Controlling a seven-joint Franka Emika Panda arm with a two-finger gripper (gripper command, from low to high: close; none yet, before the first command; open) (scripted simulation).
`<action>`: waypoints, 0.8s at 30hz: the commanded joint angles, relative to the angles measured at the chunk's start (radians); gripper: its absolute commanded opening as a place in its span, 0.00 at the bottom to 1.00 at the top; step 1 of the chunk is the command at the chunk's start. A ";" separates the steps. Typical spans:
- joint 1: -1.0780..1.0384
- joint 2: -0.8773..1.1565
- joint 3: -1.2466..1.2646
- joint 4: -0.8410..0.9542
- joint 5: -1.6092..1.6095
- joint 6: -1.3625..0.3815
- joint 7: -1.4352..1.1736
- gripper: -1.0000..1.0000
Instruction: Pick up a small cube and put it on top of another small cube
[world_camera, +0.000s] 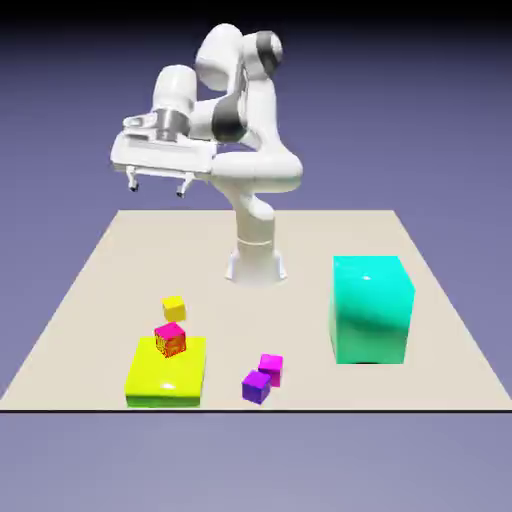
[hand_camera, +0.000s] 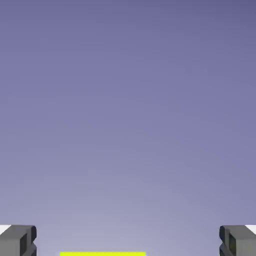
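Pincer (world_camera: 157, 189): fingers spread, nothing between; high above bench (world_camera: 290, 330).
Yellow cube (world_camera: 174, 308): on bench, behind the yellow-green block (world_camera: 165, 372) in the exterior view.
Approach: we centre over the cube, align fingers to its faces, then descend straight.

The exterior view looks from across the table (world_camera: 290, 240) and above, facing the Franka Panda arm (world_camera: 255, 150) from far enough back to take in its base and all the table's corners. The hand view looks out along the gripper (hand_camera: 128, 241) from close behind its fingertips (hand_camera: 24, 240), mostly onto the blue-violet backdrop (hand_camera: 128, 115); both views share that backdrop and the yellow-green block (world_camera: 167, 370), a strip at the hand view's bottom edge.
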 joint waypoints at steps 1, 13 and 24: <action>-0.003 -0.016 -0.036 0.002 -0.011 -0.013 -0.028 0.50; -0.045 -0.207 -0.471 0.028 -0.139 -0.168 -0.361 0.50; -0.083 -0.381 -0.870 0.051 -0.257 -0.311 -0.666 0.50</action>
